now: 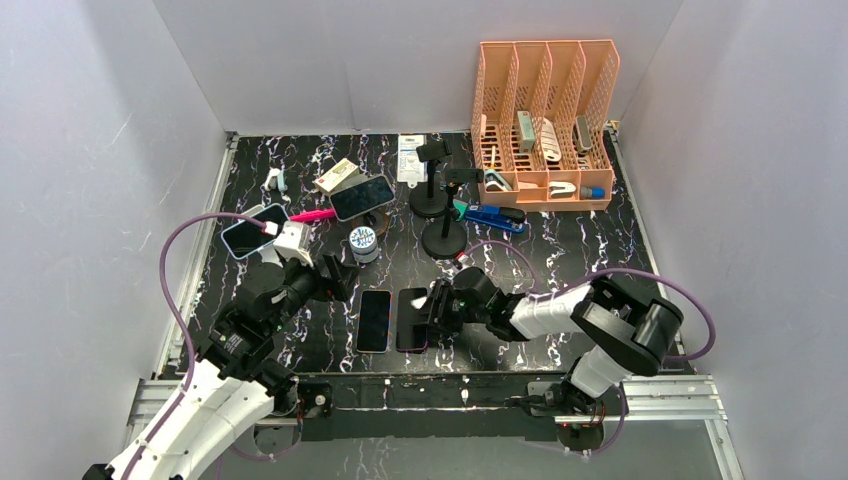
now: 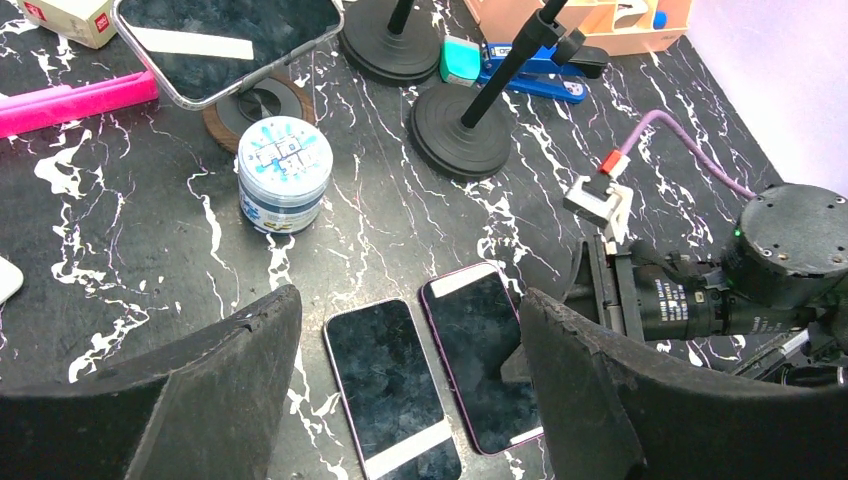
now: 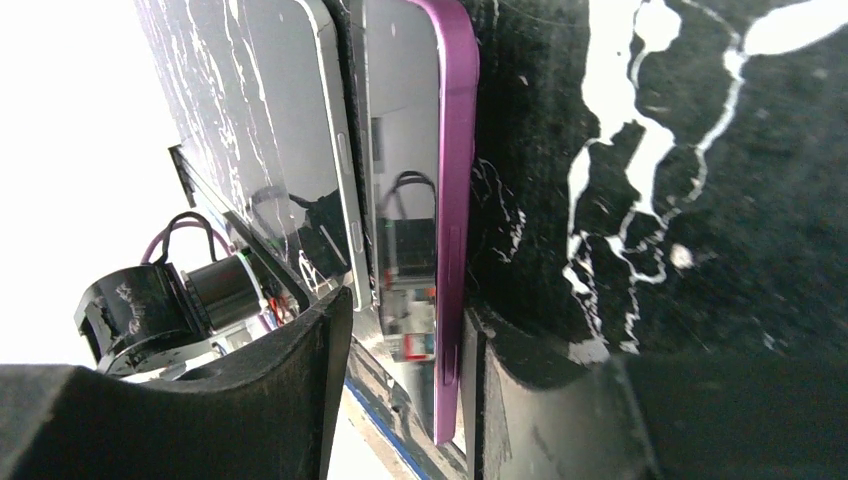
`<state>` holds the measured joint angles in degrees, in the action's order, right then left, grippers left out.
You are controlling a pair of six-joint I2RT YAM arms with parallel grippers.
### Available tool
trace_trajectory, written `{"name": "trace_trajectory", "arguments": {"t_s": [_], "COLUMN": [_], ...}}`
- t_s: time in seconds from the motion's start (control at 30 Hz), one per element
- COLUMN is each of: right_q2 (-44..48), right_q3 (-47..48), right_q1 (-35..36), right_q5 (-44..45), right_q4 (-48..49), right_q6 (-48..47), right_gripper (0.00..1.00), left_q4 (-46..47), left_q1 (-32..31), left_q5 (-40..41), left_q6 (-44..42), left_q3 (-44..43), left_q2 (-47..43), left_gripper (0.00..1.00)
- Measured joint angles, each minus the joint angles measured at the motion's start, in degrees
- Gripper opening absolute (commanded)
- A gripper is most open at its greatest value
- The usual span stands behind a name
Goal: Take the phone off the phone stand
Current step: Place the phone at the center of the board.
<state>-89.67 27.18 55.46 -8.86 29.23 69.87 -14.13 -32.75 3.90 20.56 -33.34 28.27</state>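
Observation:
A purple-edged phone (image 1: 412,319) (image 2: 480,350) lies flat on the table near the front, beside a silver phone (image 1: 374,320) (image 2: 385,380). My right gripper (image 1: 427,316) (image 3: 408,320) reaches in low from the right, open. The purple phone's edge (image 3: 455,200) stands between its fingers, next to the right finger and with a gap to the left one. My left gripper (image 1: 335,275) (image 2: 410,300) hovers open to the left of both phones, holding nothing. Two black phone stands (image 1: 444,238) (image 2: 462,130) stand bare behind.
A white-blue tub (image 1: 364,243) sits behind the phones. Another phone (image 1: 362,197) rests tilted on a round wooden base, and one more (image 1: 250,232) sits at the left. An orange organiser (image 1: 545,120) stands back right. A blue stapler (image 1: 495,217) and pink pen (image 1: 312,214) lie mid-table.

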Motion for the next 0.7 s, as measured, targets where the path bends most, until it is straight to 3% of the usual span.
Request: {"name": "trace_trajectory", "arguments": {"t_s": [0.7], "right_q2": [12.0], "right_q3": [-6.1], "right_q1": [-0.8], "right_q5": [5.4], "right_q4": [-6.8], "right_q6": [-3.1], "right_gripper": [0.49], "left_q4": [0.1], "left_q1": [0.0], "left_q5": [0.0], "left_q6": [0.0], "left_q3": [0.0], "left_q2": [1.0], "left_gripper": [0.76]}}
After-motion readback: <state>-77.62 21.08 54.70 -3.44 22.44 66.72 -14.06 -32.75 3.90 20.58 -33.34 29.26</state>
